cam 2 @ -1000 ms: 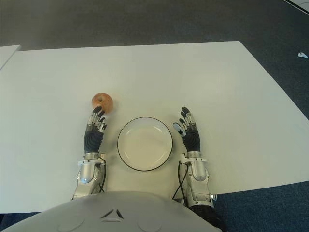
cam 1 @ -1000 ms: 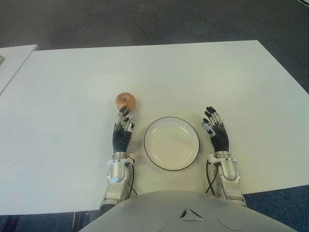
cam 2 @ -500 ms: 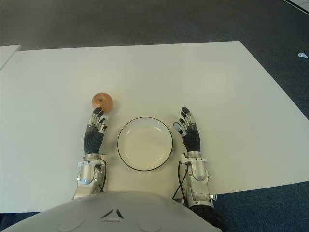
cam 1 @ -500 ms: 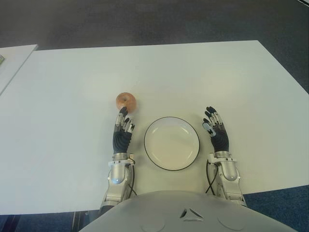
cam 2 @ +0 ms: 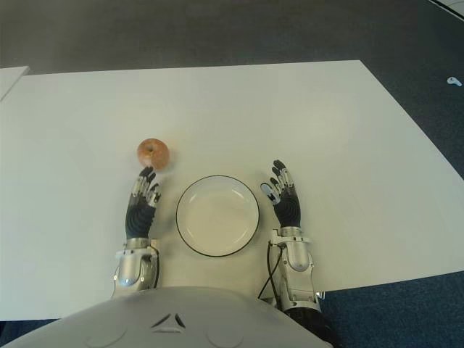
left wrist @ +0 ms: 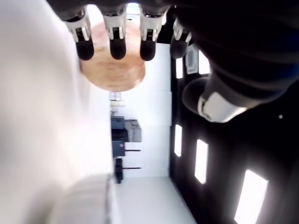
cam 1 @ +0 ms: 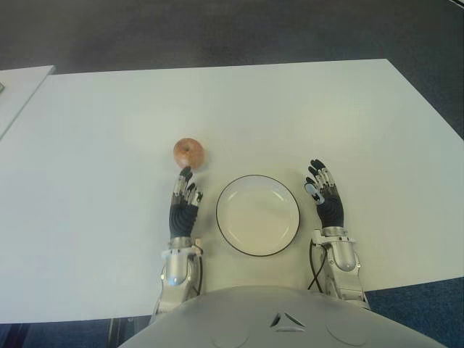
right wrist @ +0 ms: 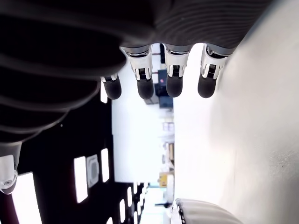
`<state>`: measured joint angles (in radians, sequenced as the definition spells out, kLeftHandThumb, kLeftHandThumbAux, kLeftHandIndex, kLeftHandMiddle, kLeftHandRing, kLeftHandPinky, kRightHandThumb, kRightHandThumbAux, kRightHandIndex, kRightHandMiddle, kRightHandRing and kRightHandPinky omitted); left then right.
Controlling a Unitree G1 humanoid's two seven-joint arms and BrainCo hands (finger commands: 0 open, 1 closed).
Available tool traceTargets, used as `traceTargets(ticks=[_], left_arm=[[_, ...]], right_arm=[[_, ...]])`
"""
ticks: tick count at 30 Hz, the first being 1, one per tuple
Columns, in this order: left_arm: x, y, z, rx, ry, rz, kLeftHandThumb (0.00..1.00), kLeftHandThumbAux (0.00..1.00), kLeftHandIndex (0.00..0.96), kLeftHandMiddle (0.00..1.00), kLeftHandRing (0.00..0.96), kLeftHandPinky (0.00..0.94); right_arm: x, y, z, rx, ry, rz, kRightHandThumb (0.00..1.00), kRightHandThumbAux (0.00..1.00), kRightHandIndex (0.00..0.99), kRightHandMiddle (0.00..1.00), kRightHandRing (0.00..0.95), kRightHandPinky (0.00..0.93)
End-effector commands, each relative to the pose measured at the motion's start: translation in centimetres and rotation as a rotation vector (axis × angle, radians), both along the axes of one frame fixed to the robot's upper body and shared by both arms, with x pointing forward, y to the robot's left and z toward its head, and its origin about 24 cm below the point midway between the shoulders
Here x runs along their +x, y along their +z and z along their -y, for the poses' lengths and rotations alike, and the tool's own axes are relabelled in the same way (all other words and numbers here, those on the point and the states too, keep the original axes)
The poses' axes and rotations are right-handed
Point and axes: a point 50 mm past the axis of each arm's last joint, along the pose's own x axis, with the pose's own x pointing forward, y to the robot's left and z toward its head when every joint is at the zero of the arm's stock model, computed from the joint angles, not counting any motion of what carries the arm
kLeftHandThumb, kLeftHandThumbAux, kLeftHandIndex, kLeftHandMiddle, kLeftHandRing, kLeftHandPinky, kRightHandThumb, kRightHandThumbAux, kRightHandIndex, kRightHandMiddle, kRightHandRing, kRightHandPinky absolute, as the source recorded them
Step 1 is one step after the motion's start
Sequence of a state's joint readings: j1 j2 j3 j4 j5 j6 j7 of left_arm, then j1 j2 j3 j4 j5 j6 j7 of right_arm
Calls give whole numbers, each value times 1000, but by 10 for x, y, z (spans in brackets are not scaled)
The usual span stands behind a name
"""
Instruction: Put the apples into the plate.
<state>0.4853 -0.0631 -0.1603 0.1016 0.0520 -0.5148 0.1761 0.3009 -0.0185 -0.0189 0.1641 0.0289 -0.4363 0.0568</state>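
Note:
One reddish apple [cam 1: 189, 152] sits on the white table [cam 1: 109, 123], left of and a little beyond the white black-rimmed plate [cam 1: 258, 214], which holds nothing. My left hand [cam 1: 183, 197] is open, fingers stretched toward the apple, with the fingertips just short of it and a small gap between. The left wrist view shows the apple [left wrist: 112, 65] right beyond the spread fingertips [left wrist: 117, 47]. My right hand [cam 1: 323, 194] stays idle beside the plate on its right side, fingers extended and holding nothing.
A second white table edge [cam 1: 22, 87] shows at the far left. Dark carpet [cam 1: 217, 32] lies beyond the table's far edge. Broad bare tabletop surrounds the apple and plate.
My left hand has drawn back slightly toward my body, so its fingertips now stand a little farther from the apple. The apple, plate and right hand have not moved.

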Motion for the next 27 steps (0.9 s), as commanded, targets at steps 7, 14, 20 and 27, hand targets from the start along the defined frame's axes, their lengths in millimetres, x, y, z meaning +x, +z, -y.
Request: traceTargets(ticks=[7, 14, 20, 27], left_arm=[[-7, 37, -1, 511, 25, 73, 62, 559, 64, 78, 52, 50], [11, 46, -16, 894, 16, 164, 150, 485, 43, 51, 58, 82], [19, 61, -30, 1225, -19, 245, 247, 439, 55, 24, 39, 93], [23, 85, -28, 1370, -112, 265, 280, 418, 65, 7, 7, 38]], right_arm=[[-14, -26, -3, 6, -22, -160, 77, 467, 0, 0, 0, 0], [-14, -28, -3, -11, -25, -172, 73, 471, 0, 0, 0, 0], [-12, -32, -3, -8, -41, -182, 69, 462, 0, 0, 0, 0], [-12, -36, -3, -3, -51, -201, 70, 468, 0, 0, 0, 0]])
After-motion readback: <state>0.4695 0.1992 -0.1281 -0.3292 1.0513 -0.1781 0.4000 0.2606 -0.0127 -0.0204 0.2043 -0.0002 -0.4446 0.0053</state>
